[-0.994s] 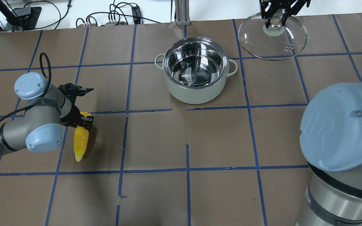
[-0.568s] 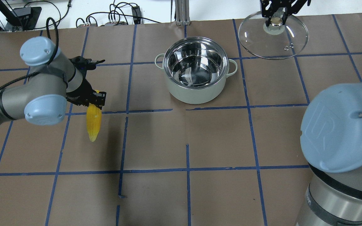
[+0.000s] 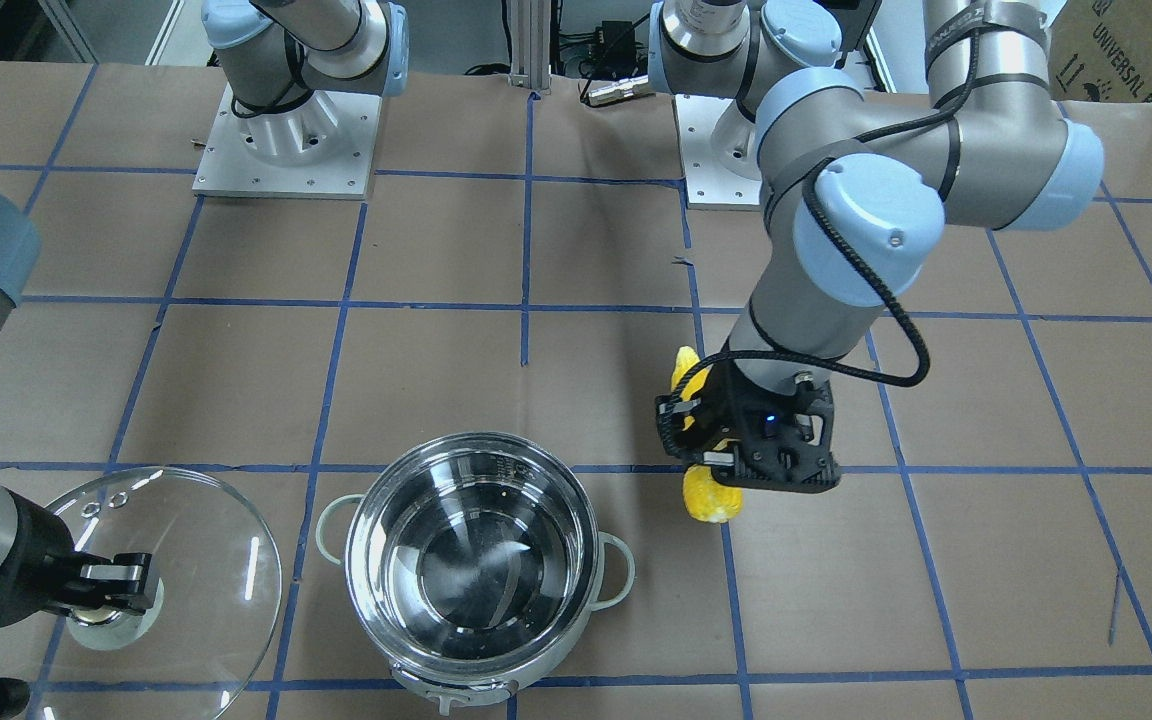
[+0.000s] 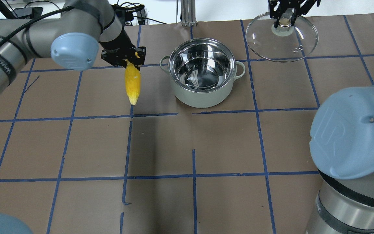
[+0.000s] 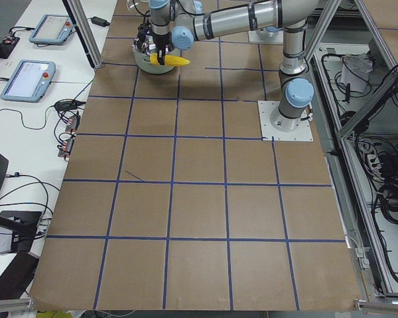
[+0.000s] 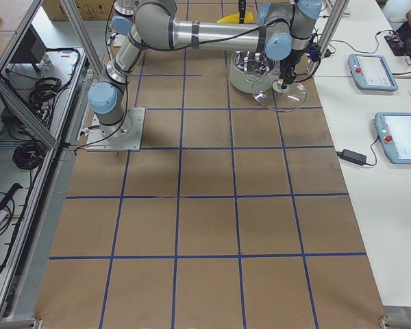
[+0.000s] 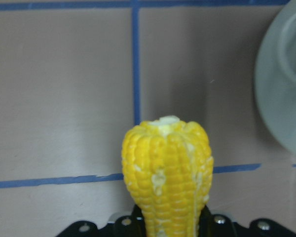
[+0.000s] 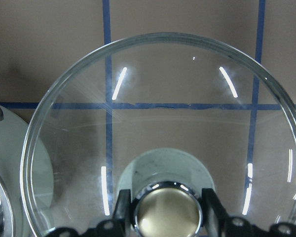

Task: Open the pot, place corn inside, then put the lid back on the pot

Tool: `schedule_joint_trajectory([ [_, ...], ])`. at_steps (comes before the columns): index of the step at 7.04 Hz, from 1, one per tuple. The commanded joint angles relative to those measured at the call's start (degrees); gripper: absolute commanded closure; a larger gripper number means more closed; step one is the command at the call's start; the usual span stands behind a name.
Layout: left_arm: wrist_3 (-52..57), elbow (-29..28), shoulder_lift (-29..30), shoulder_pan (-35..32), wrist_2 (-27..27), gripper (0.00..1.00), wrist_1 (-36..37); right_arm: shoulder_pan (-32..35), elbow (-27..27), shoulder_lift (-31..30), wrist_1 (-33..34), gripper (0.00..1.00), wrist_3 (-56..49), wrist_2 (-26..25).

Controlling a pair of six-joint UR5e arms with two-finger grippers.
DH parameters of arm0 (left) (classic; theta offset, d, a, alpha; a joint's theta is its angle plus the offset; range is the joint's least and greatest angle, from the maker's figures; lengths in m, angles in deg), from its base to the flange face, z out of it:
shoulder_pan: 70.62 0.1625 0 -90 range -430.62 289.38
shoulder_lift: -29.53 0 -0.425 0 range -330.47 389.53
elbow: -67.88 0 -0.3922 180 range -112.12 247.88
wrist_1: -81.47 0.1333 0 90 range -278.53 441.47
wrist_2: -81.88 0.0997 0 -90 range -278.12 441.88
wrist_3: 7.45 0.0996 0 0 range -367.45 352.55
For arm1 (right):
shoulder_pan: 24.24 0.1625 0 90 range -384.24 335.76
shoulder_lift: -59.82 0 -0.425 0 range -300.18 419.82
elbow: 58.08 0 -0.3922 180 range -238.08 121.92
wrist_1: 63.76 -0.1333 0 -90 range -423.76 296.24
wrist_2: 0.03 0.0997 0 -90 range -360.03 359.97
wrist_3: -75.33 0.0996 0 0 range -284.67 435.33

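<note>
The open steel pot (image 4: 203, 73) with pale green handles stands on the table, empty; it also shows in the front view (image 3: 476, 565). My left gripper (image 4: 127, 57) is shut on the yellow corn (image 4: 132, 83) and holds it in the air just left of the pot, tip pointing toward the robot. The corn (image 3: 704, 490) shows below the gripper (image 3: 751, 450) in the front view and in the lower middle of the left wrist view (image 7: 166, 170). My right gripper (image 4: 284, 18) is shut on the knob (image 8: 167, 210) of the glass lid (image 4: 282, 37), held right of the pot at the far edge.
Brown paper with blue tape lines covers the table (image 4: 193, 146). Cables and boxes lie beyond the far edge (image 4: 118, 16). The right arm's large elbow (image 4: 352, 130) blocks the near right corner of the overhead view. Arm bases (image 3: 286, 130) stand at the robot side.
My left arm has lifted the corn from the table's left side and carried it forward and right, close to the pot's left handle. The right gripper still holds the lid in place.
</note>
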Motion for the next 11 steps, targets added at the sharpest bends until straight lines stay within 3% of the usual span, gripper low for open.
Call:
schedule_joint_trajectory([
  [1, -6.6, -12.4, 8.2, -6.4, 0.1, 0.75, -0.3, 0.0, -0.1, 0.2, 0.1, 0.76, 0.0, -0.1],
  [5, -10.8, -21.7, 18.8, -11.6, 0.8, 0.73, 0.9, -0.2, -0.1, 0.1, 0.1, 0.75, -0.2, -0.4],
  [6, -10.9, -22.2, 19.5, -11.7, 0.8, 0.63, 1.5, -0.2, -0.1, 0.3, 0.2, 0.75, -0.2, -0.4],
  [7, -10.5, -21.3, 19.7, -11.8, 0.5, 0.01, 1.5, -0.2, -0.2, 0.3, 0.2, 0.75, -0.1, -0.4],
  [11, -10.4, -21.4, 18.3, -11.4, 0.7, 0.0, 1.4, -0.2, -0.3, -0.1, 0.2, 0.75, 0.0, -0.2],
])
